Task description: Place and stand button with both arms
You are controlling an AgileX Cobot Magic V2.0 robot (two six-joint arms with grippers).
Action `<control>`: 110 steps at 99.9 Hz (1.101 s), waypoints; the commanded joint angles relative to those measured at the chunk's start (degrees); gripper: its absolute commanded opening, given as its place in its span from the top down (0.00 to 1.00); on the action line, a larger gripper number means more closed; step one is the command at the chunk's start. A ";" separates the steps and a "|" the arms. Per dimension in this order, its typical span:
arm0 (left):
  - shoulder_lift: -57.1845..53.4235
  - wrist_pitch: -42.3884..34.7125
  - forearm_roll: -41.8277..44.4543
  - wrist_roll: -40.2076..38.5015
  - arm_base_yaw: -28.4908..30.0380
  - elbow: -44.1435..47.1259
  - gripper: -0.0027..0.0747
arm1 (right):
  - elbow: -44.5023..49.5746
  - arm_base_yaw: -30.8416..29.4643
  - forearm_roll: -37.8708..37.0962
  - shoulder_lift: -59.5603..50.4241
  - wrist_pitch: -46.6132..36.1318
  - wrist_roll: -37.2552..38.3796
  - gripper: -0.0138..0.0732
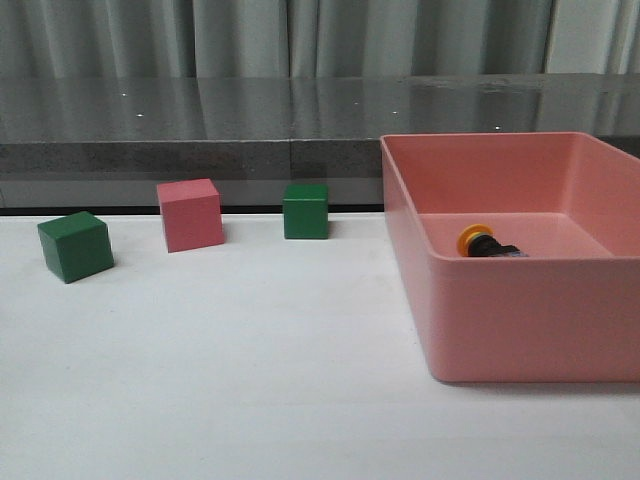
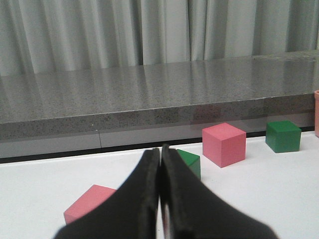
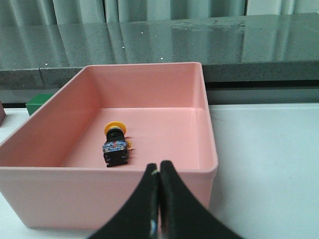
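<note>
Left gripper (image 2: 160,191) fingers clenched, empty, above table (image 1: 250,380); right gripper (image 3: 159,199) likewise, before bin (image 3: 149,199). Button (image 3: 115,144) on its side inside bin. Cubes: green (image 1: 75,246), pink (image 1: 190,214), green (image 1: 305,211) beyond.

Nothing here can be read. The button (image 3: 115,145) lying in the pink bin (image 3: 45,194) has a pale patch on its base, too small and blurred to make out. The cubes on the tabletop (image 1: 250,380) have plain faces, with no letters, numbers or marks showing.
</note>
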 commanded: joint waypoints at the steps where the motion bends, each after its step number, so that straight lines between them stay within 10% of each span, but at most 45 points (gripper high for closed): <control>1: -1.65 -4.32 0.09 -0.47 0.14 2.57 0.99 | -0.66 -0.37 -0.08 -1.14 -4.85 0.10 0.92; 59: -1.65 -4.32 0.09 -0.47 0.14 2.57 0.99 | -0.66 -0.37 -0.08 -1.14 -5.09 0.10 0.92; 79: -1.65 -4.32 0.09 -0.47 0.14 2.57 0.99 | -2.81 -0.29 1.24 -0.94 -16.60 0.64 0.92; 110: -1.65 -4.32 0.09 -0.47 0.14 2.57 0.99 | -27.91 -0.29 3.39 14.31 10.34 0.64 0.92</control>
